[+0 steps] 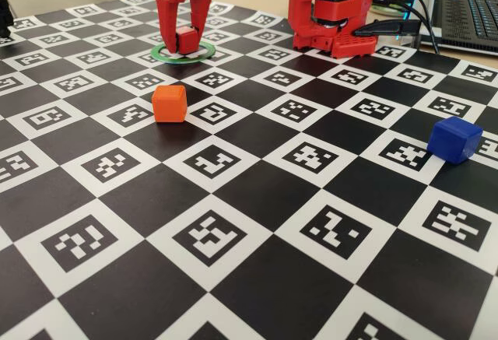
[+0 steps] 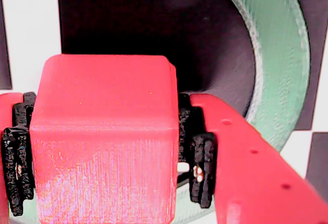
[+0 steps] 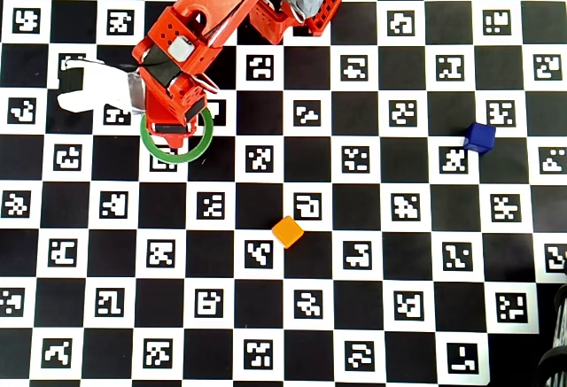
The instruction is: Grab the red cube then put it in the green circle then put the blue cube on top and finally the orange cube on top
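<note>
Red cube point(image 2: 102, 142) fills your wrist view, pinched between the two fingers of the claw point(image 2: 102, 183); the black pads point(image 2: 197, 157) press against its left and right faces, so your claw is clamped on it. Behind the cube in that view you see the green circle point(image 2: 277, 60) curving around a black square of the board, its band passing just behind the right finger.

From the fixed view, your claw point(image 1: 185, 44) points straight down with the red cube point(image 1: 187, 40) between its tips, right over the green circle point(image 1: 167, 57) at the far side of the board. You cannot tell from this angle whether the cube's underside touches the board or hangs just above it. The overhead view puts the claw point(image 3: 173, 133) inside the circle point(image 3: 202, 144), towards its upper left part, with the arm covering the cube.

Moving outward, your orange cube point(image 1: 169, 103) sits on the board nearer the fixed camera, well apart from the circle; in the overhead view it point(image 3: 287, 231) lies below and to the right of the ring, turned a little against the grid. Your blue cube point(image 1: 454, 139) stands far off at the right edge of the fixed view, and in the overhead view it point(image 3: 479, 136) is well to the right of the ring, at about the same height.

All of this rests on the worktop's checkered marker board point(image 3: 354, 316). The arm's red base point(image 1: 331, 9) stands at the far edge, with a laptop point(image 1: 471, 13) to its right.
</note>
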`<state>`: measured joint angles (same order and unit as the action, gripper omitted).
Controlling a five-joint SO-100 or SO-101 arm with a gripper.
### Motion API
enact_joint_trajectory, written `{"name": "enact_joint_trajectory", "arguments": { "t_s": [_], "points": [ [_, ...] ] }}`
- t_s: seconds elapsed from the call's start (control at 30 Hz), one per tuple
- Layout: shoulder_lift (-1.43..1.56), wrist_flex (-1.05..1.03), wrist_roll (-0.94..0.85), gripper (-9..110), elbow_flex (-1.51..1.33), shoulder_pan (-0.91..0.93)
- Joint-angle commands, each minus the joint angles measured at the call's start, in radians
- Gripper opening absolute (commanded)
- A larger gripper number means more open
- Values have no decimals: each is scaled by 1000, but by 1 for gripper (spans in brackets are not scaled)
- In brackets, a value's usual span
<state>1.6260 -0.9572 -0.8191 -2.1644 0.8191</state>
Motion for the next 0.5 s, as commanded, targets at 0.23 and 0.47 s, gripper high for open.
{"name": "enact_joint_trajectory", "arguments": {
  "t_s": [0.23,0.47],
  "points": [
    [0,9,-15,4,29,17],
    [0,9,12,11,28,15]
  ]
}}
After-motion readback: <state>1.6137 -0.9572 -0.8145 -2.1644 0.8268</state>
